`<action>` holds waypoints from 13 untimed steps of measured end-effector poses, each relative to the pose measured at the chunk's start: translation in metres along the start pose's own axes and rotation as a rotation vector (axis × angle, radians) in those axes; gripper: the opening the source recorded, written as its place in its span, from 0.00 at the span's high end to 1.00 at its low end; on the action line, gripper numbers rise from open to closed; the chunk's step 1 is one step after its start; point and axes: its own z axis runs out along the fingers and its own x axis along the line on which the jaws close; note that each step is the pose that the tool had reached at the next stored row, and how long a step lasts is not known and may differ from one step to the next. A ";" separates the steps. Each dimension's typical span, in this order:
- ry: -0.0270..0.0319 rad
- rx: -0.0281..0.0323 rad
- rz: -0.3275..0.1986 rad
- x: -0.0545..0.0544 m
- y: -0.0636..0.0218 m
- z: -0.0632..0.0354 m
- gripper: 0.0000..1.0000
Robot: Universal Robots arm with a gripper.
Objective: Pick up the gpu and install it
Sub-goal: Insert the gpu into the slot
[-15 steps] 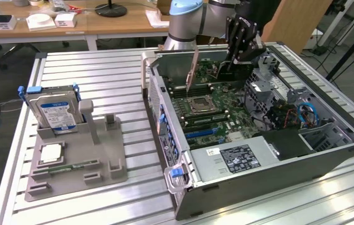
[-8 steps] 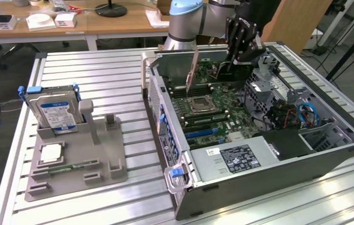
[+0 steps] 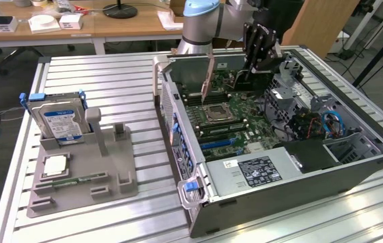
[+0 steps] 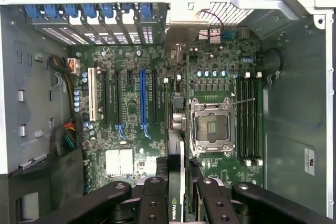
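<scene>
Gpu (image 4: 175, 211) clamped edge-on in partly closed pincer (image 4: 181, 195), hanging over motherboard (image 4: 126, 140) inside open case (image 3: 300, 195); lifted, seemingly not yet seated.

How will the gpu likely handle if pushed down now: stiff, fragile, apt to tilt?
The gpu shows as a thin slab edge-on, so probably stiff along its length but liable to flex if pushed crookedly. Pinched between the jaws across that narrow thickness, it may pivot rather than stay square to the motherboard.
</scene>
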 end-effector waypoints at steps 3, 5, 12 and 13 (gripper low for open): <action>0.0001 0.0001 0.000 0.000 0.0000 0.0000 0.74; 0.0001 0.0000 0.000 0.000 0.0000 0.0001 0.74; 0.0033 0.0002 0.000 0.001 0.0000 0.0000 0.74; 0.0041 0.0003 0.000 0.001 0.0000 0.0000 0.74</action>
